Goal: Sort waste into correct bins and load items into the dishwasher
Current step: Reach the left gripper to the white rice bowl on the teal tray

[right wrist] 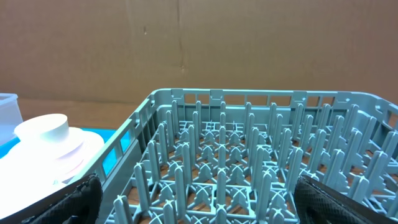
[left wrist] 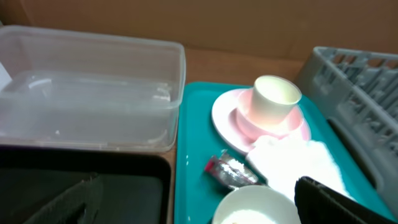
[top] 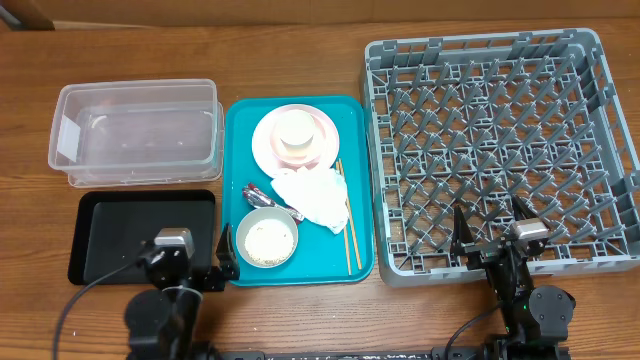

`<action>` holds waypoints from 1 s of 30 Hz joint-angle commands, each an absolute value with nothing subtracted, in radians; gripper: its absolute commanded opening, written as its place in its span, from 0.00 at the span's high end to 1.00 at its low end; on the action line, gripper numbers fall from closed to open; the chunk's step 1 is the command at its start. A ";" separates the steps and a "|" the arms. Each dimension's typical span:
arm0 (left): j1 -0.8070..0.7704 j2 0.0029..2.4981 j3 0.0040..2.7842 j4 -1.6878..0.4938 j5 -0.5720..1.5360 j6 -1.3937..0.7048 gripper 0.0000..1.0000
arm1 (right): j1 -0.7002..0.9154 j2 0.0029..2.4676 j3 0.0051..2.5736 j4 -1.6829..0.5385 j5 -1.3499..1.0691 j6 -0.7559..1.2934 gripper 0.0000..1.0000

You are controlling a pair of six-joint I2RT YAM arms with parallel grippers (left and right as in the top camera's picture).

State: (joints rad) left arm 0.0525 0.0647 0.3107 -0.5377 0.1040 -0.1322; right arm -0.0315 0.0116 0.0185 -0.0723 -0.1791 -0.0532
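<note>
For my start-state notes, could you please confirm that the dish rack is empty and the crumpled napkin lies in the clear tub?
Not quite: the napkin lies on the teal tray, not in the clear tub, as the overhead view shows. The dish rack is indeed empty.

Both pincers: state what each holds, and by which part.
Nothing is held. The left pincer stands open by the black tray, the right pincer open at the grey rack's near edge.
</note>
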 commanded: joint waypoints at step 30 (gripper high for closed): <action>-0.014 1.555 1.283 -1.278 0.434 -0.241 0.80 | -0.034 0.003 0.008 -0.066 -0.181 -0.053 0.00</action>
